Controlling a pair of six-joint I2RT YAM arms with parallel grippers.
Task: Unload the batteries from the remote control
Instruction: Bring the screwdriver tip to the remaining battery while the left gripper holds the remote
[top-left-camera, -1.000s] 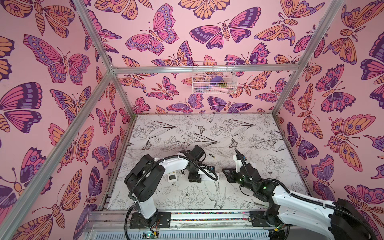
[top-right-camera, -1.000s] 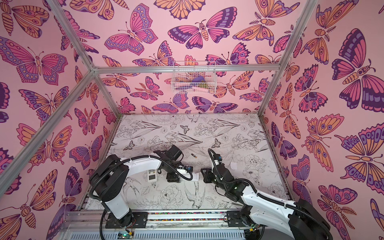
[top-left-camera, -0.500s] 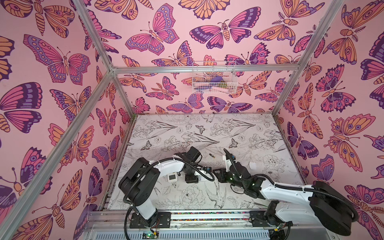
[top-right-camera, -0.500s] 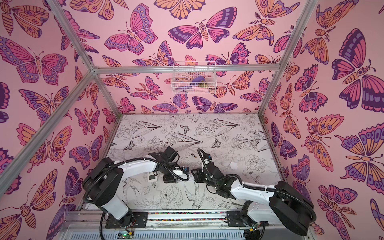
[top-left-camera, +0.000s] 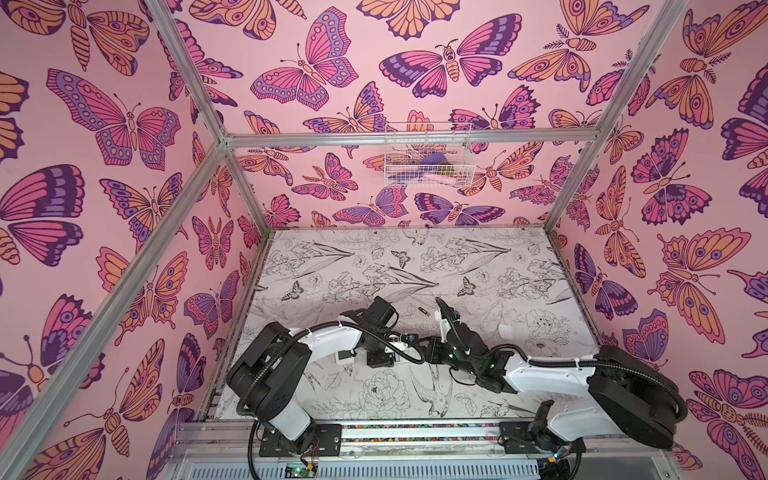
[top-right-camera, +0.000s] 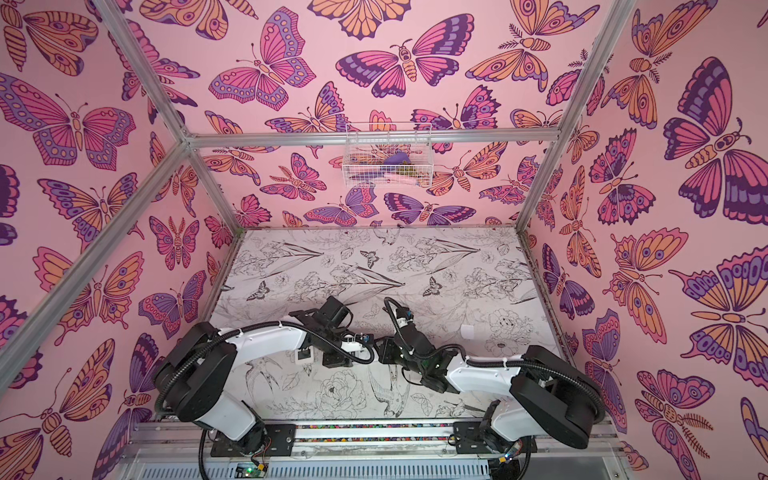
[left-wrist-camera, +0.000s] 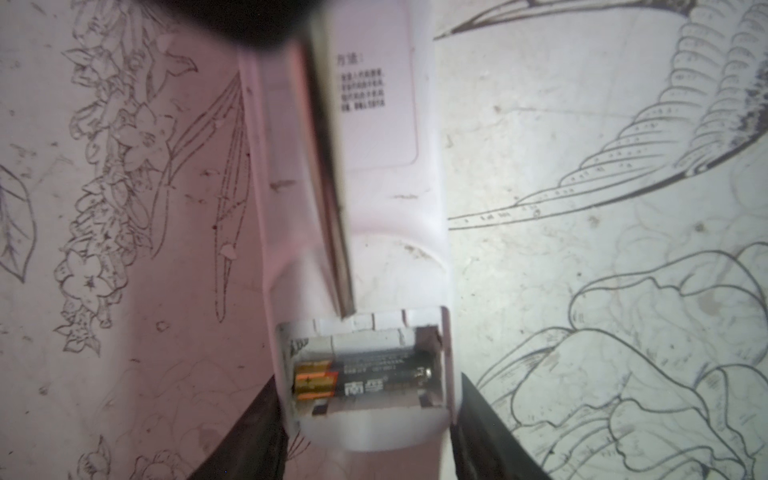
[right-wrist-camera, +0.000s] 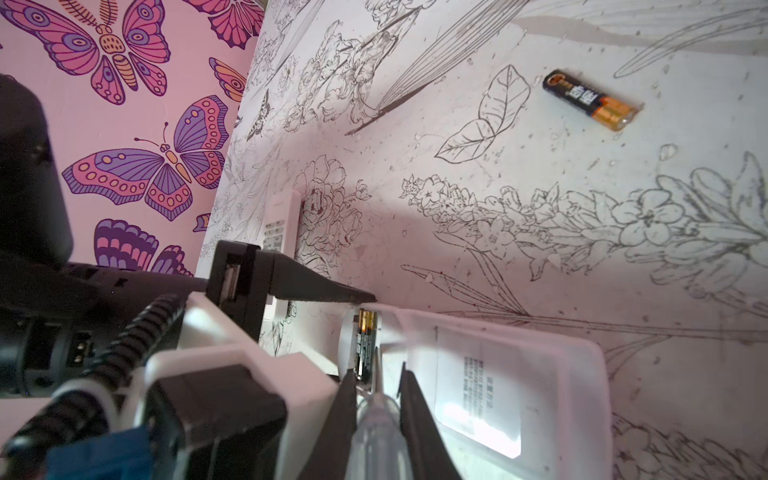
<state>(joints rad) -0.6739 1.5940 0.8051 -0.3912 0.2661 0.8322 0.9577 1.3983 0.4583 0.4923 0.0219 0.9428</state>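
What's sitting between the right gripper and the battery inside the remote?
The screwdriver, clamped in the right gripper; its thin blade runs toward the battery in the open compartment of the remote. The right wrist view shows this.

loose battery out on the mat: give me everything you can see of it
The loose battery is a slim cylinder in a black wrapper with white print too small to read. One end is banded orange-gold and has a shiny metal cap. It lies on its side on the mat, and nothing else touches it.

You've got pink butterfly-print walls (top-left-camera: 124, 124) all round, aluminium frame (top-left-camera: 311, 139), white wire basket (top-left-camera: 395, 166) on the back wall, floral line-drawn floor mat (top-left-camera: 478, 257).
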